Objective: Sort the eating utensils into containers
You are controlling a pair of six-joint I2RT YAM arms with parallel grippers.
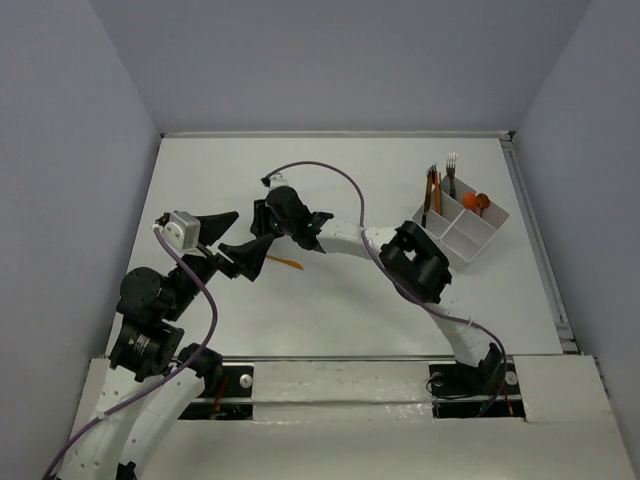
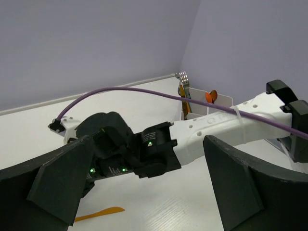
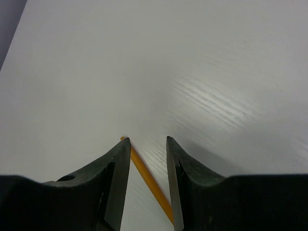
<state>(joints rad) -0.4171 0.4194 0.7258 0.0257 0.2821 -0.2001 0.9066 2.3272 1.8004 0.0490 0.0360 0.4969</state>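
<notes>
While the left claw (image 1: 235,238) hangs wide open with nothing in it, the orange stick (image 3: 149,185) lies flat on the worktop (image 1: 330,320) just beside it. The right claw (image 3: 148,139) is partly open and empty, with the stick running slantwise between its fingers. It's probably best to lower straight down, square up to the stick and pinch it mid-length so it doesn't pivot. The white box (image 1: 478,240) sits well apart on the right, with other utensils (image 1: 440,190) standing inside.
</notes>
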